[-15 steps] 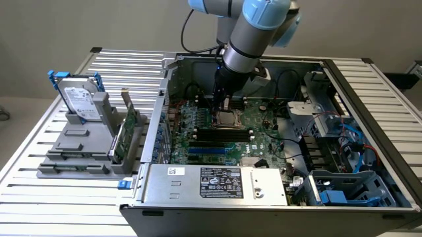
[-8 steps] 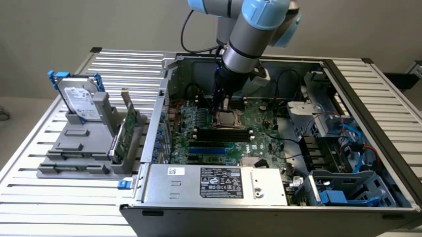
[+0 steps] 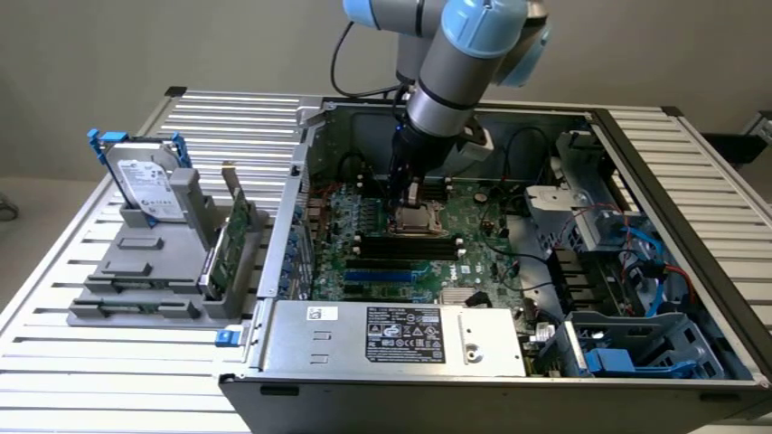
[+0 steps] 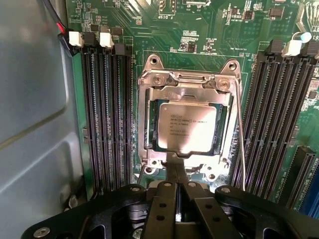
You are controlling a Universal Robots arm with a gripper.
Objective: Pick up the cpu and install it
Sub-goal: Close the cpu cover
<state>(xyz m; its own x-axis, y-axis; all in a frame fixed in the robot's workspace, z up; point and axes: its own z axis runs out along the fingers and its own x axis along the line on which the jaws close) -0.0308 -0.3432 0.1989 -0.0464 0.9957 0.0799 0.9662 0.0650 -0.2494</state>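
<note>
The cpu [image 4: 188,127], a flat square chip with a silver top and printed lettering, lies flat inside the metal socket frame [image 4: 149,79] on the green motherboard. My gripper [image 4: 180,167] is shut, its two black fingers pressed together. Their tips hang over the socket frame's edge right beside the cpu, and nothing shows between them. In the exterior view the gripper [image 3: 410,194] points down into the open computer case, just above the socket [image 3: 424,220].
Black memory slots [image 4: 107,114] flank the socket, with a second bank of slots [image 4: 271,114] opposite. A thin socket lever [image 4: 239,134] runs along one side. Outside the case, a hard drive [image 3: 151,185] and a green card [image 3: 230,240] stand in a grey holder. The power supply [image 3: 399,334] takes up the front left of the case.
</note>
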